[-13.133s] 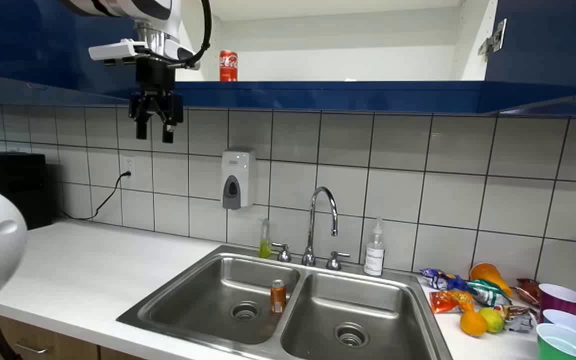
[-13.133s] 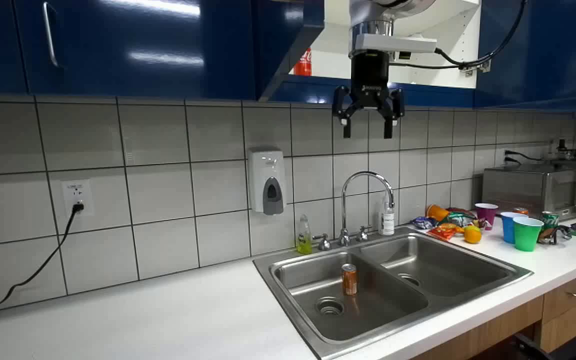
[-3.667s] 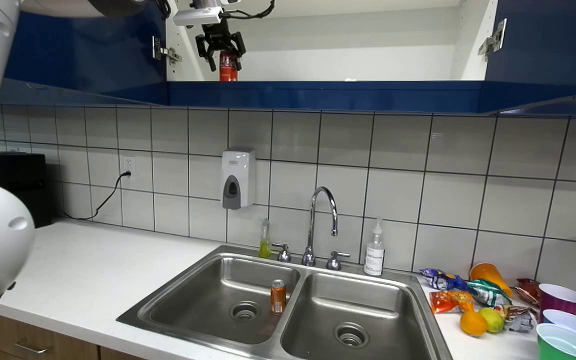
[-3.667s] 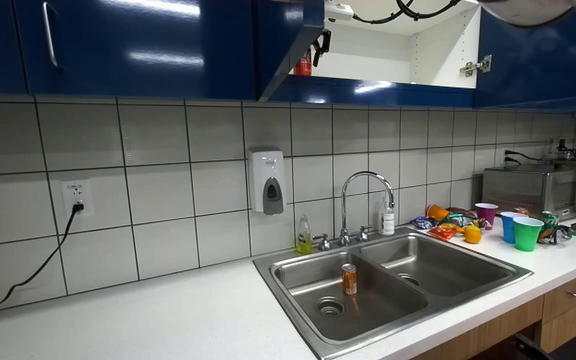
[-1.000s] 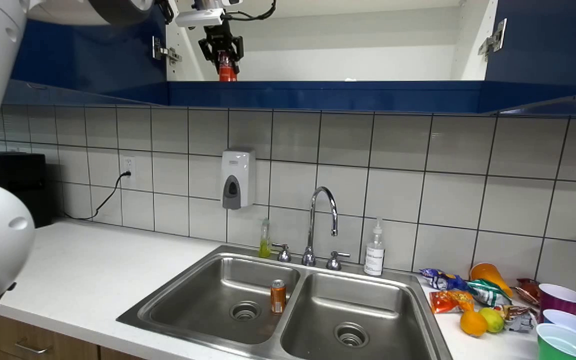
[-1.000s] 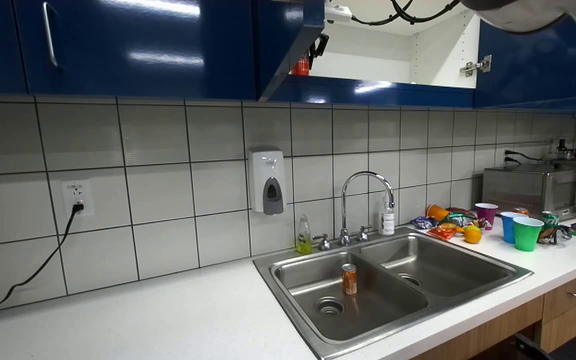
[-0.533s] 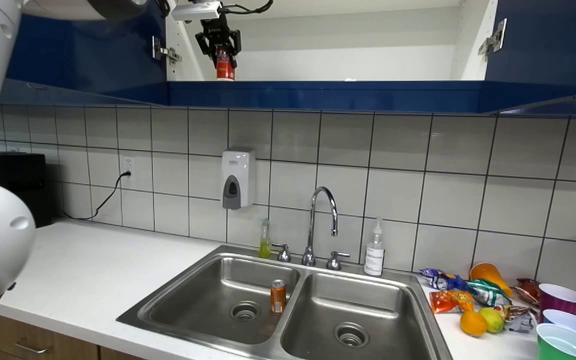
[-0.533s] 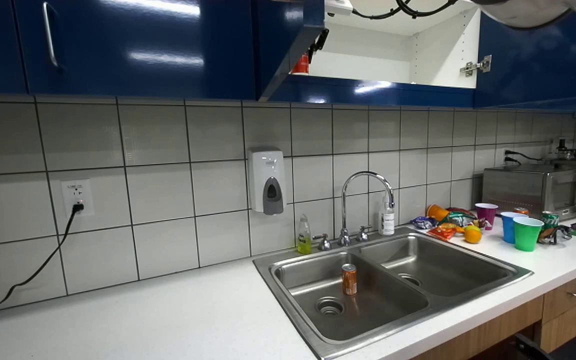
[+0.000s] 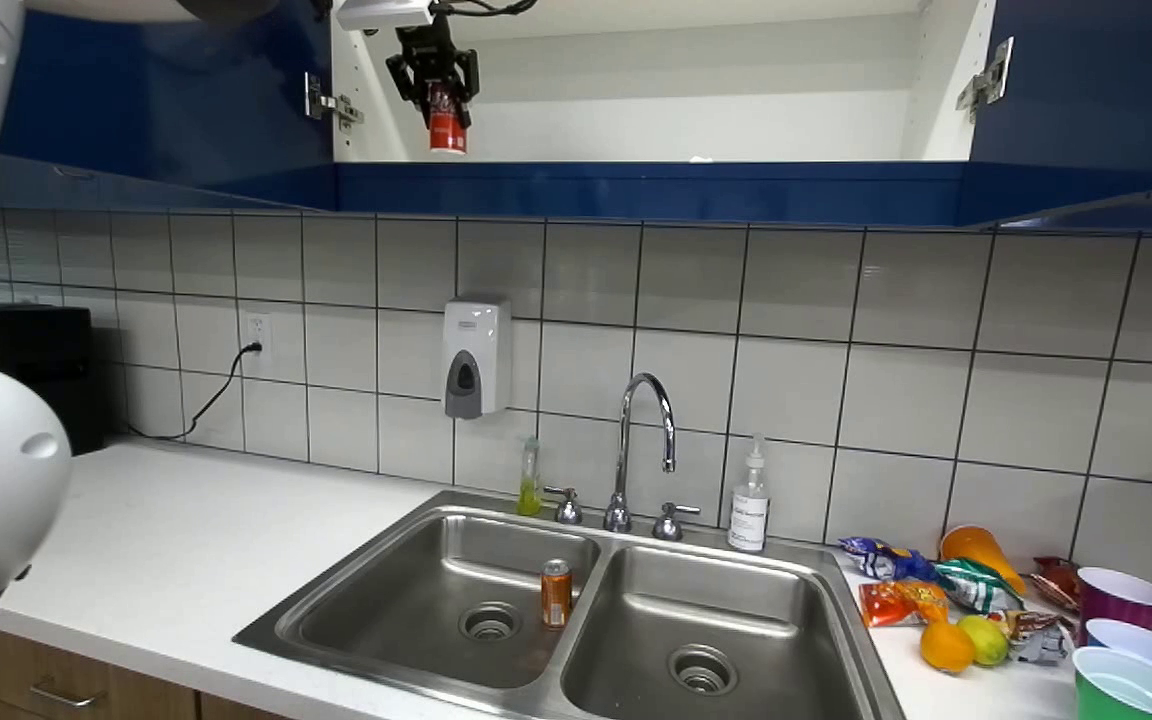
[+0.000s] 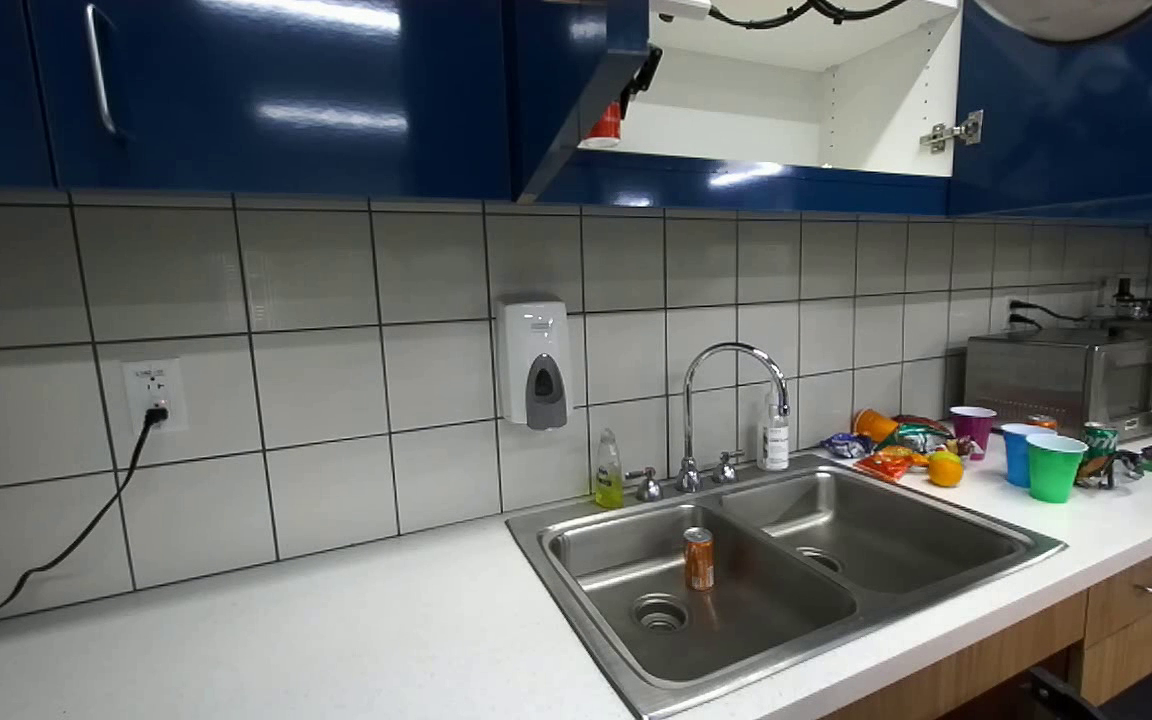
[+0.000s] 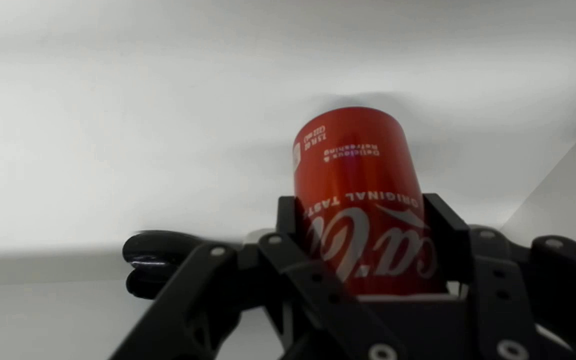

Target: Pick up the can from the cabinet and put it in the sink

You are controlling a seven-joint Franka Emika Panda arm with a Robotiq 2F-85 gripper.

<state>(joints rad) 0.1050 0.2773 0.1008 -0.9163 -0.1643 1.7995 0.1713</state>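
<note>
While the hand [image 11: 361,215] grips, the red can [image 11: 355,172] hangs between its fingers [image 11: 448,237].

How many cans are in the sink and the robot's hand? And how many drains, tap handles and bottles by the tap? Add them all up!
Cans: 2, the red can in the gripper and the orange can in the sink
Drains: 2
Tap handles: 2
Bottles: 2
Total: 8
</note>
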